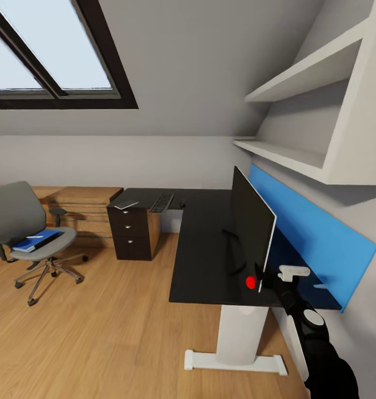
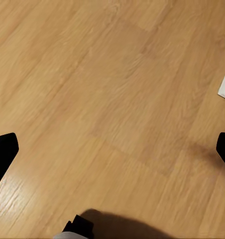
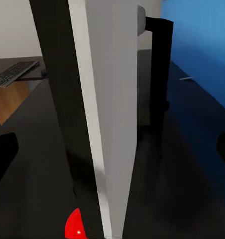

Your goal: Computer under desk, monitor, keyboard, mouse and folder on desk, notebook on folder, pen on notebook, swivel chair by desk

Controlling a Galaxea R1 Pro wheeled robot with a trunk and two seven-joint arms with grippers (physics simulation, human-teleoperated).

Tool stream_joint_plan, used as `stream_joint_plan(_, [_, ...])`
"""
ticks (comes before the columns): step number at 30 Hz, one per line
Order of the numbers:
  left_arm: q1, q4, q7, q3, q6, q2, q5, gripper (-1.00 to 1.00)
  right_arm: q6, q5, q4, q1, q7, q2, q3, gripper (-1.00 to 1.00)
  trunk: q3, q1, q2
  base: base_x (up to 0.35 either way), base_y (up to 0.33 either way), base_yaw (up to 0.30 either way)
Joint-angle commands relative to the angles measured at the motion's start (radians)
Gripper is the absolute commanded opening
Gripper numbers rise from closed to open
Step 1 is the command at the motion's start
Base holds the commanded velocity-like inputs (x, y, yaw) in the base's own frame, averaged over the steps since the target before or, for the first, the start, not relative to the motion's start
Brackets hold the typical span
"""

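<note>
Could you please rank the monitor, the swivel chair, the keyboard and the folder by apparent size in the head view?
1. Wide black flat-screen monitor, though nearest the camera.
2. Grey upholstered swivel chair, similar extent, so unsure against the monitor.
3. Flat blue folder.
4. Slim dark keyboard.

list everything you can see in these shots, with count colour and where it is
L-shaped desk: 1, glossy black top, white leg, along the right wall
dark drawer unit: 1, silver knobs, under the desk's far end
wide flat monitor: 1, black front, white back, red dot at lower corner, upright on the desk
slim keyboard: 1, dark grey, far end of the desk
swivel chair: 1, grey, chrome base, on the floor at left
flat folder: 1, bright blue, on the chair seat
wall panel: 1, blue, behind the desk
wall shelves: 2, white, above the desk
skylight: 1, dark frame
right gripper: 1, black, at the monitor's near edge, open
left gripper: 1, black, open over the wooden floor
</note>
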Motion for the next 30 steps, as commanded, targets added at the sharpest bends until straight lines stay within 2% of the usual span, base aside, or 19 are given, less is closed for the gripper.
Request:
stream_joint_plan(1, [0.000,-0.002,0.000,0.000,-0.001,0.000,0.006,1.00,0.006,0.008,-0.002,-0.001,0.009,0.001,-0.004,1.00,-0.001,0.000,-0.001,0.038,-0.024,0.000])
stream_joint_plan(8, [0.000,-0.002,0.000,0.000,-0.001,0.001,0.007,1.00,0.006,0.008,-0.002,-0.001,0.008,0.001,-0.004,1.00,-0.001,0.000,-0.001,0.025,-0.003,0.000])
stream_joint_plan(16, [0.000,-0.002,0.000,0.000,-0.001,0.001,0.008,1.00,0.006,0.008,-0.002,0.000,0.009,0.001,-0.004,1.00,-0.001,0.000,-0.001,0.151,0.037,0.000])
stream_joint_plan(30, [0.000,-0.002,0.001,0.000,-0.001,0.001,0.009,1.00,0.006,0.008,-0.002,-0.001,0.009,0.001,-0.004,1.00,0.002,0.000,-0.001,0.007,0.001,-0.021])
